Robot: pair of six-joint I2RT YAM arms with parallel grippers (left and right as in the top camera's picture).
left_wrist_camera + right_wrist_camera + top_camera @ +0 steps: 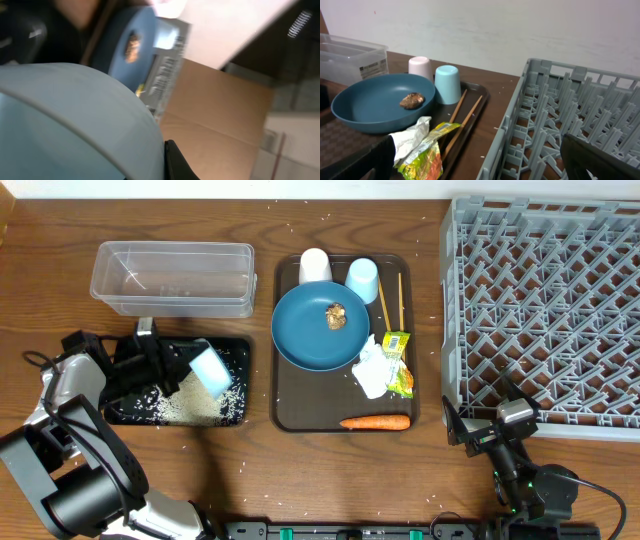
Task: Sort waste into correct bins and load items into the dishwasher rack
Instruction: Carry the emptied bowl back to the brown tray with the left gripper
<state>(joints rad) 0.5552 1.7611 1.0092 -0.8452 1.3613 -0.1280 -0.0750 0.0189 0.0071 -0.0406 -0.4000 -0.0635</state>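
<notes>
My left gripper point(172, 366) is shut on the pale blue-white bowl point(211, 369) and holds it tipped over the black tray point(128, 412), where white rice point(200, 402) lies. The bowl fills the lower left of the left wrist view point(75, 125). The clear tub point(172, 278) stands behind the tray. On the brown serving tray point(292, 412) are the dark blue plate point(315, 330) with a brown lump point(335, 316), a white cup point(315, 266), a light blue cup point(362, 278), chopsticks point(400, 298), a tissue point(372, 368), a wrapper point(398, 362) and a carrot point(375, 422). My right gripper point(480, 430) is open and empty beside the grey rack point(545, 300).
Loose rice grains are scattered on the wooden table around the black tray and the serving tray. The right wrist view shows the rack's near wall point(510, 125) close to my right fingers, with the wrapper point(427, 150) and tissue point(410, 135) at the left.
</notes>
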